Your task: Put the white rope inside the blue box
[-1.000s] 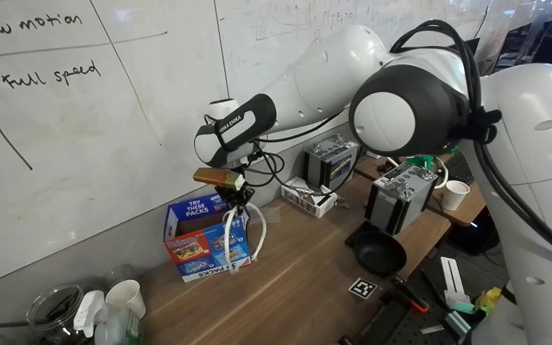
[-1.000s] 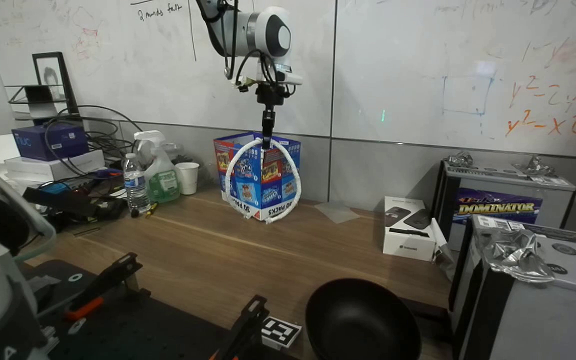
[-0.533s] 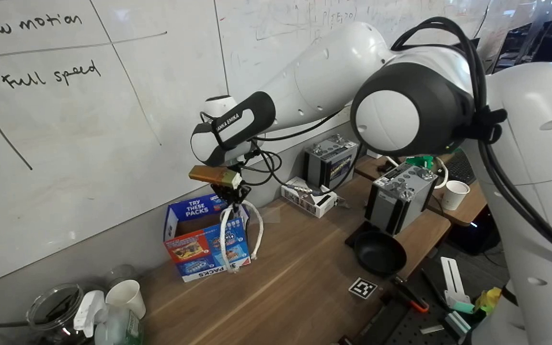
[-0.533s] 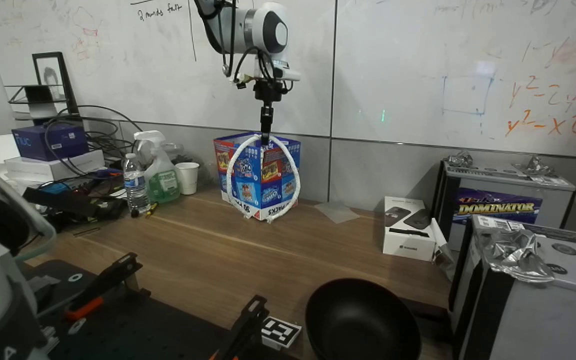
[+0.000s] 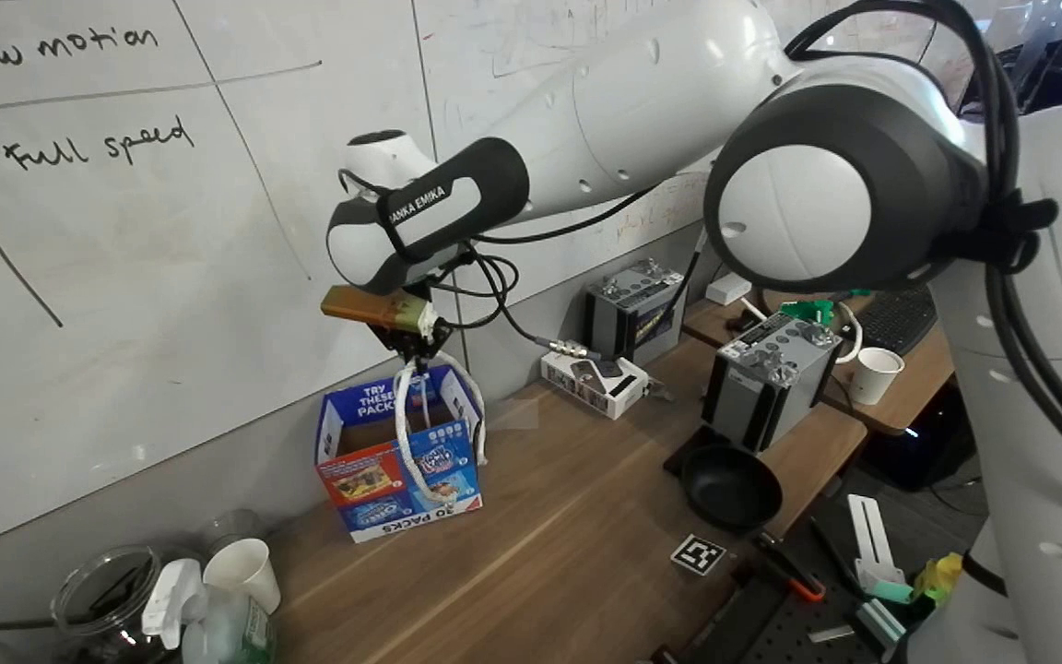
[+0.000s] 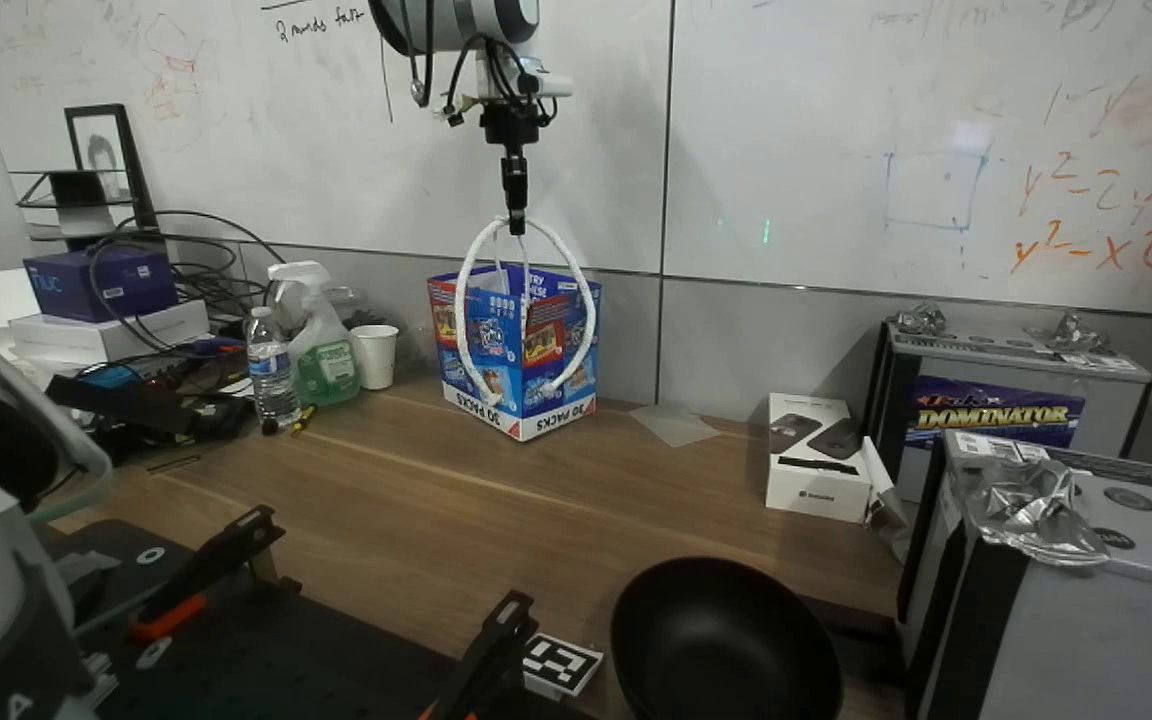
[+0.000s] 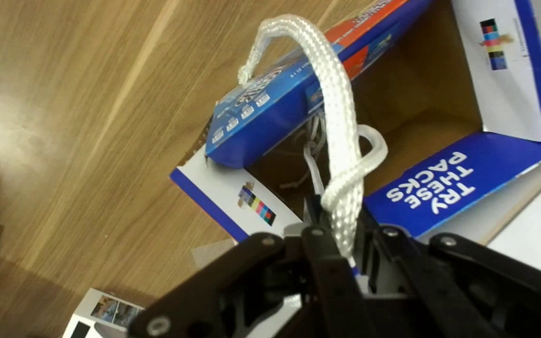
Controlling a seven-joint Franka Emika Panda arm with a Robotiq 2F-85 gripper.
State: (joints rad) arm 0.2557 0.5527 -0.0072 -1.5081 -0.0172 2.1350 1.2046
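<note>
A black two-fingered gripper (image 6: 516,222), upper center, pinches a looped white braided rope (image 7: 341,108), jaws nearly closed. Mid-frame stands a blue cardboard box (image 6: 542,345).

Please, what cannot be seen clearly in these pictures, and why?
White rope: in the wrist view, partly hidden by the gripper.
Blue box: in an exterior view, floor hidden by its walls.
Spray bottle: in an exterior view, cut off by the picture's lower edge.
Black pan: in an exterior view, cut off likewise.
</note>
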